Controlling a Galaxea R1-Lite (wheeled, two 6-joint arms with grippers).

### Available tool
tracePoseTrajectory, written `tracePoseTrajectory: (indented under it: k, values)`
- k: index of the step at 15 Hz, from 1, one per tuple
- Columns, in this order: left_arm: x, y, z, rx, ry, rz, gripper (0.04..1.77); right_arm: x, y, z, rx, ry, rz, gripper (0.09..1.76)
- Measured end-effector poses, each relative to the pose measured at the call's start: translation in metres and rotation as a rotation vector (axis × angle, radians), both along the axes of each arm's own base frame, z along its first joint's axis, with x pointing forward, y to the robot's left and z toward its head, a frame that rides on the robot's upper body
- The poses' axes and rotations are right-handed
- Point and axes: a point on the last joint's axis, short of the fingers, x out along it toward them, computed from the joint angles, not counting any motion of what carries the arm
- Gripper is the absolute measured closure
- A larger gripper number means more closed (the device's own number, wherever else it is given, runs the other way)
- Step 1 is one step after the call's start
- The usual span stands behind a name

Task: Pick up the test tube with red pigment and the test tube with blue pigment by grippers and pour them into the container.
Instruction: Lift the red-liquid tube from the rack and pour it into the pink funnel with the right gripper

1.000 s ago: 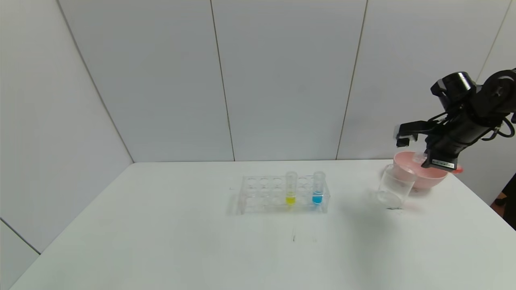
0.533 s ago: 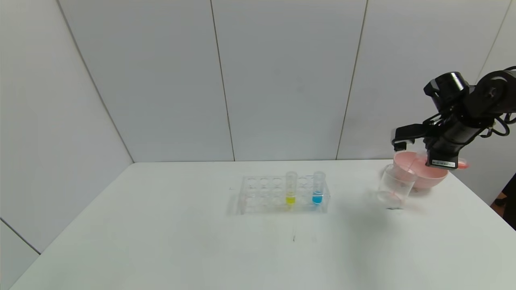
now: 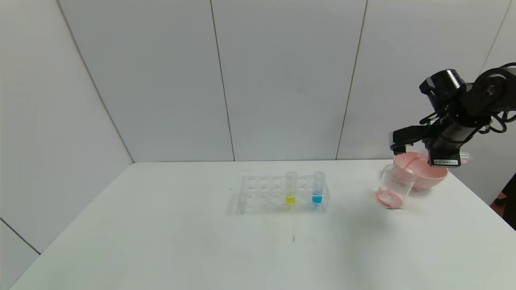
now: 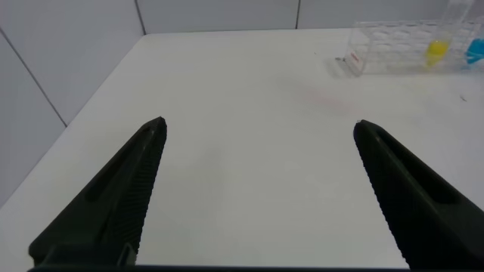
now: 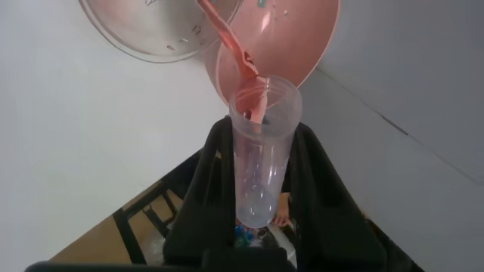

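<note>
My right gripper (image 3: 433,155) is shut on the test tube with red pigment (image 5: 261,151) and holds it tilted over the container (image 3: 393,186), a clear beaker at the table's right. A thin red stream (image 5: 234,45) runs from the tube's mouth into the beaker (image 5: 151,34). Red liquid lies on the beaker's bottom. The tube is nearly empty. The test tube with blue pigment (image 3: 318,188) stands upright in the clear rack (image 3: 262,194); it also shows in the left wrist view (image 4: 475,50). My left gripper (image 4: 259,123) is open and empty above bare table, out of the head view.
A tube with yellow liquid (image 3: 291,188) stands in the rack beside the blue one. A pink bowl (image 3: 427,175) sits just behind the beaker, near the table's right back corner. Grey wall panels close the back and left.
My right gripper has tipped the red tube further and shifted slightly up. The red stream has begun, and red liquid has gathered in the beaker's bottom.
</note>
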Motion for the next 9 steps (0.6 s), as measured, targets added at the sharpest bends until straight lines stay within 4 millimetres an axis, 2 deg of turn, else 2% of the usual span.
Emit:
tracePoseTrajectory:
  k: [4,9]
  values:
    - [0.000,0.000,0.000,0.000,0.000,0.000,0.05,-0.007,0.004,0.003,-0.108,0.040,-0.013,1.36]
    - [0.000,0.000,0.000,0.000,0.000,0.000,0.05,-0.013,0.020,0.006,-0.149,0.064,0.039,1.36]
